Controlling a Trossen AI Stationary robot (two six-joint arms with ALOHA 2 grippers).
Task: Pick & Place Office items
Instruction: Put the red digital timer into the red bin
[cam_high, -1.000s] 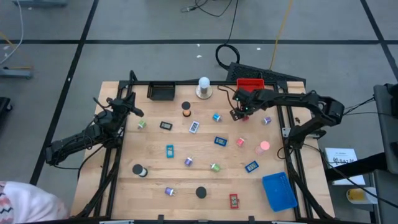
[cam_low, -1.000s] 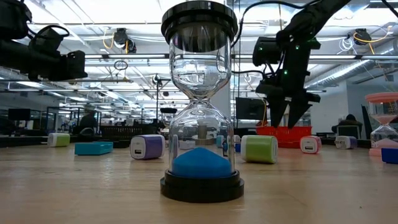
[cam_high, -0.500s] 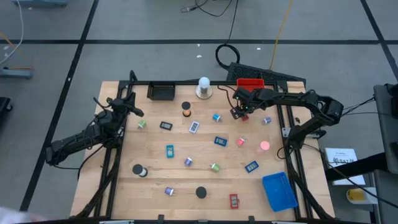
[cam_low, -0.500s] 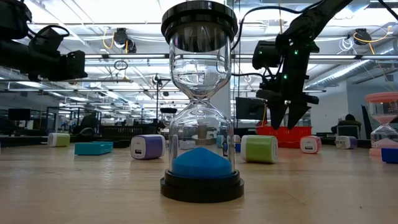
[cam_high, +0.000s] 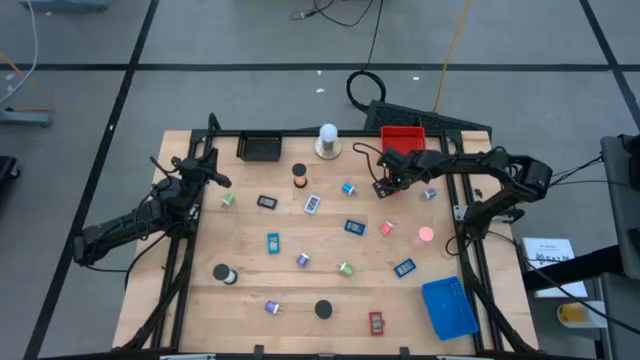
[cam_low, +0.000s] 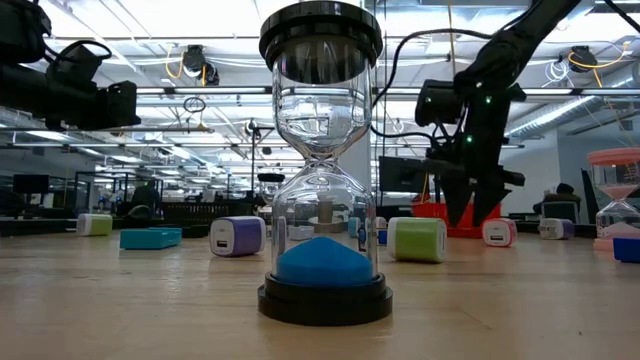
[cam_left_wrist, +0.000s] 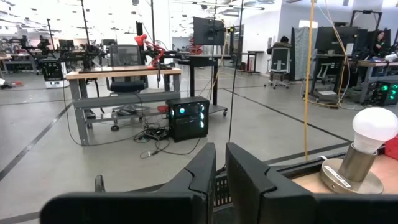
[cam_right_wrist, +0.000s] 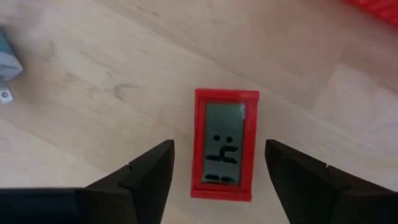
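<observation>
A small red clock (cam_right_wrist: 225, 143) lies flat on the wooden table, face up, in the far right part. My right gripper (cam_right_wrist: 219, 180) hangs just above it, pointing steeply down and open, with one finger on either side of the clock and touching nothing. In the high view my right gripper (cam_high: 385, 183) covers most of the clock. The low view shows my right gripper (cam_low: 472, 215) with its fingers spread. My left gripper (cam_high: 215, 172) waits shut at the table's far left corner, held level. Other office items lie scattered over the table.
A red tray (cam_high: 402, 136) stands just beyond my right gripper, a black tray (cam_high: 260, 147) at the far left and a blue tray (cam_high: 448, 306) at the near right. A white bulb on a round base (cam_high: 328, 141), a teal plug (cam_high: 348, 188) and a pink hourglass (cam_high: 425, 236) stand nearby.
My right gripper has come down toward the red clock, still pointing steeply down, with its fingers apart throughout.
</observation>
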